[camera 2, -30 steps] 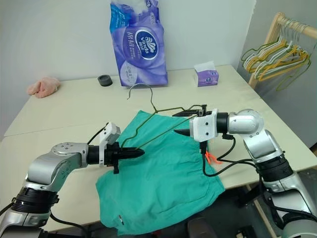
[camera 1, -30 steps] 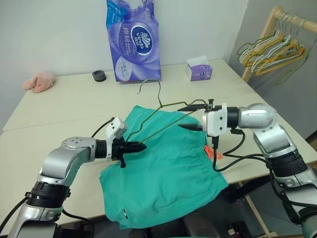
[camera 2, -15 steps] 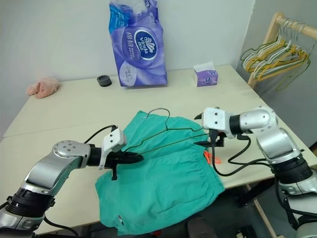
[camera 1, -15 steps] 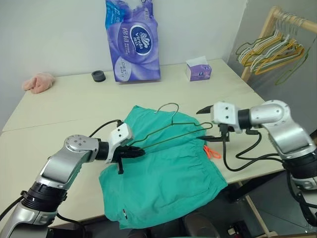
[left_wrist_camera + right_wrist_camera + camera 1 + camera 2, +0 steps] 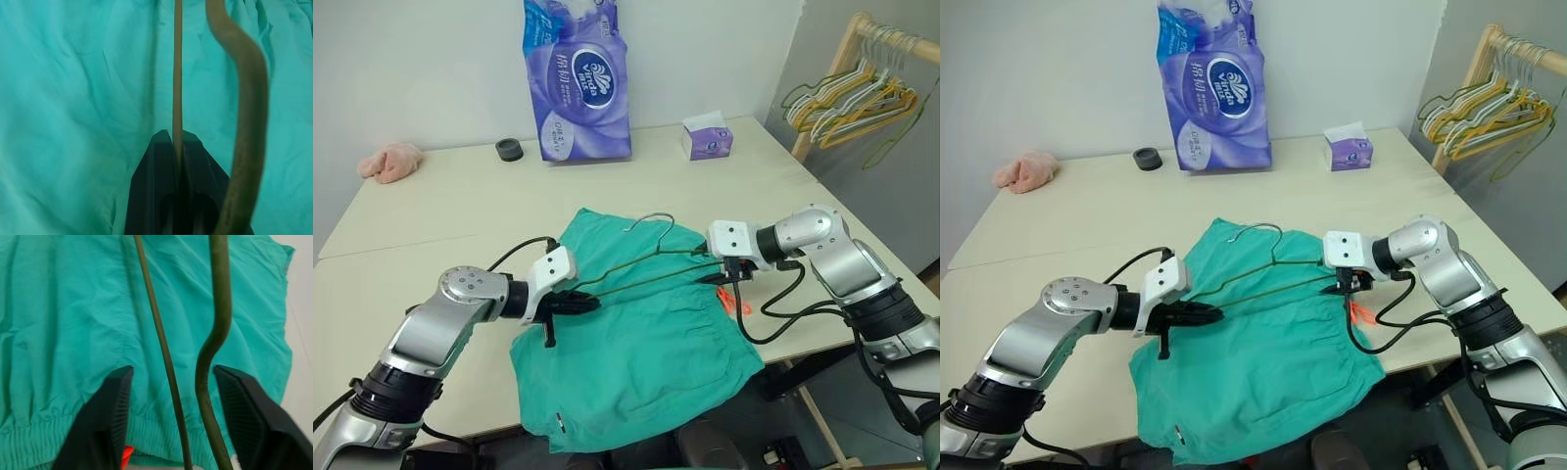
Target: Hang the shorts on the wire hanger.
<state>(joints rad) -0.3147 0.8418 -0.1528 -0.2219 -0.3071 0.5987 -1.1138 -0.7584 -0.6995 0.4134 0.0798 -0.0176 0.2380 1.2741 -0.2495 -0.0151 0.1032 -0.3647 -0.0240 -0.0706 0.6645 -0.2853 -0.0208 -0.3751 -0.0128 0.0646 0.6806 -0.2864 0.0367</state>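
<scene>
The teal-green shorts (image 5: pixel 641 348) lie flat at the table's near edge, and their orange drawstring (image 5: pixel 732 302) shows at the right side. The olive-green wire hanger (image 5: pixel 218 308) lies low across them, with its hook toward the far side. My left gripper (image 5: pixel 585 302) is shut on the hanger's left end; in the left wrist view the thin wire (image 5: pixel 177 73) runs out from between the closed fingers (image 5: pixel 161 161). My right gripper (image 5: pixel 717 266) is at the hanger's right end. Its fingers (image 5: pixel 112 401) stand open on either side of both wires, just above the waistband.
A purple tissue pack (image 5: pixel 576 83), a black tape roll (image 5: pixel 509 149) and a small tissue box (image 5: pixel 708 137) stand at the table's back. A pink cloth lump (image 5: pixel 391 162) lies far left. A wooden rack of hangers (image 5: pixel 847 98) stands to the right, beyond the table.
The hanger has tipped from raised, hook up, to lying low over the shorts. My right gripper came down with its end. The left gripper stayed in place and rolled.
</scene>
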